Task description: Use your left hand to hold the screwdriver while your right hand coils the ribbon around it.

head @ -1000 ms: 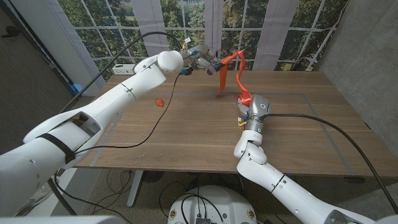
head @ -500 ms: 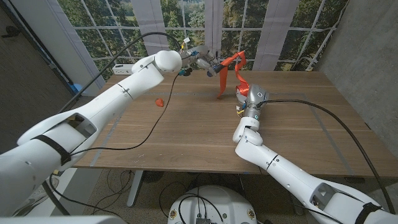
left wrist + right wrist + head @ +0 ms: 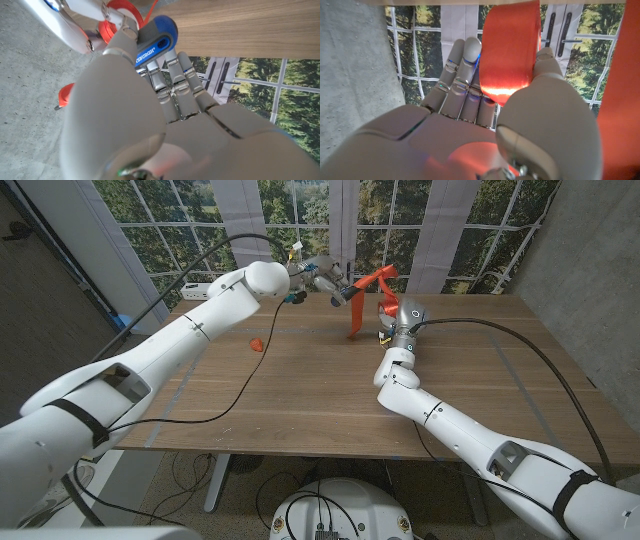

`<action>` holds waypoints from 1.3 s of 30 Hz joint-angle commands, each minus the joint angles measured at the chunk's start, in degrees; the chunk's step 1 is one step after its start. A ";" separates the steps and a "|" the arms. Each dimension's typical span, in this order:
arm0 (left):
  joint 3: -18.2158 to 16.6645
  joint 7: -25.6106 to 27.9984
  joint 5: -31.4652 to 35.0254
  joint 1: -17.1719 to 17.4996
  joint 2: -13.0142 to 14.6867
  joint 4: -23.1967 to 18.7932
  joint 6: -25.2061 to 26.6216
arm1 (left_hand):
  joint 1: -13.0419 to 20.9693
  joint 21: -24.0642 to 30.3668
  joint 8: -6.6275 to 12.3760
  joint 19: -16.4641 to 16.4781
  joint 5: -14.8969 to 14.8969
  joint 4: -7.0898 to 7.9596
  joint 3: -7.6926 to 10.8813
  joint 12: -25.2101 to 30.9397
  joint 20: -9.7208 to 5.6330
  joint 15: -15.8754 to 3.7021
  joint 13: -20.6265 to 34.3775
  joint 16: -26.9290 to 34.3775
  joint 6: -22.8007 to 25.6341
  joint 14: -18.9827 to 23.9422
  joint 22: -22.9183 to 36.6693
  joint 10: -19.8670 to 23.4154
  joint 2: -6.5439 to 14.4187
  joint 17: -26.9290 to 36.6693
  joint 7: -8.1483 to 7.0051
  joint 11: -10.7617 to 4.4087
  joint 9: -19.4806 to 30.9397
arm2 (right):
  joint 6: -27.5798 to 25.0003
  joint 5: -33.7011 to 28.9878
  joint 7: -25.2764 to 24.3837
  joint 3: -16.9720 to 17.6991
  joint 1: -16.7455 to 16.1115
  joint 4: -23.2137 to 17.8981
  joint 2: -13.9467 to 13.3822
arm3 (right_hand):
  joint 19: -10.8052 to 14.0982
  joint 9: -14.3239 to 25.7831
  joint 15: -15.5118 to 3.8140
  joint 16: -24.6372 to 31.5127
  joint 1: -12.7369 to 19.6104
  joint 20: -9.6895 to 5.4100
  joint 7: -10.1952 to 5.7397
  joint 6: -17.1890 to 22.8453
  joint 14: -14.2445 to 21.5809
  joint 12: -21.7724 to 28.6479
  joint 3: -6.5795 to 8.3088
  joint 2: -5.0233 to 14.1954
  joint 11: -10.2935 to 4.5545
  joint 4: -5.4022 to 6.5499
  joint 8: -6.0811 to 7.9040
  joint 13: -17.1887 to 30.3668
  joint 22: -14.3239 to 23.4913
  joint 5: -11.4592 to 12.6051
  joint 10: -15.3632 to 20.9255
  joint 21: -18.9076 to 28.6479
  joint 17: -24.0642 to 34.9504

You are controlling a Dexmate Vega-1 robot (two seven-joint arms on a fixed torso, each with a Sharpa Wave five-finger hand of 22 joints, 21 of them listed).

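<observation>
Wooden table (image 3: pixel 300 400) lies bare near the robot, apart from a small orange scrap (image 3: pixel 257 344) on its left side. Farther back, the right hand (image 3: pixel 392 320) grasps the orange ribbon (image 3: pixel 372 280), lifting it so slack can likely be wound. At the far edge the left hand (image 3: pixel 318 275) grips the screwdriver (image 3: pixel 341 293) by its blue handle, raised over the table, seemingly to keep the shaft free for wrapping.

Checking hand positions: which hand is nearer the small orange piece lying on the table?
Left. The left hand is up behind the orange piece; the right hand is farther across.
</observation>
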 commanded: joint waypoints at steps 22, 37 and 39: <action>-1.85 -0.25 -4.15 1.77 0.70 3.02 -4.47 | 7.61 0.54 0.07 0.29 0.20 1.14 1.02 -0.15 -0.39 -14.63 0.03 -0.25 2.08 10.41 -0.06 0.76 8.56 13.35 1.65 -0.39 -0.21 | 1.51 -6.21 5.74 -9.27 18.48 8.64 1.02 | 0.34 0.37 -4.22 -0.26 12.28 -1.48 0.42 1.01 3.18 0.01 -0.20 12.87 -1.73 0.36 0.13 15.64 0.02 0.23 2.92 -0.21 0.02; -2.04 -0.86 -4.83 2.44 1.67 3.55 -5.20 | 7.47 0.48 0.00 0.22 0.26 1.11 1.06 -0.05 -0.44 -14.66 0.24 -0.57 1.92 10.31 -0.10 0.49 8.70 13.10 1.27 -0.92 -0.27 | -0.48 -12.29 8.71 -10.41 21.10 3.05 -1.46 | 0.26 0.23 -4.25 -0.44 12.13 -1.61 0.38 1.07 3.15 -0.21 -0.37 12.81 -1.74 0.41 0.02 15.46 0.01 0.31 3.03 -0.37 -0.06; -1.95 -1.05 -4.64 2.40 1.93 3.30 -4.77 | 7.48 0.48 -0.02 0.21 0.27 1.08 1.06 -0.06 -0.40 -14.67 0.22 -0.54 1.85 10.34 -0.10 0.47 8.68 13.15 1.31 -0.97 -0.27 | -1.11 -13.53 9.77 -11.00 21.43 2.32 -1.91 | 0.37 0.18 -4.27 -0.62 12.11 -1.57 0.48 1.07 3.07 -0.20 -0.42 12.75 -1.72 0.40 -0.01 15.49 0.01 0.31 3.04 -0.35 -0.32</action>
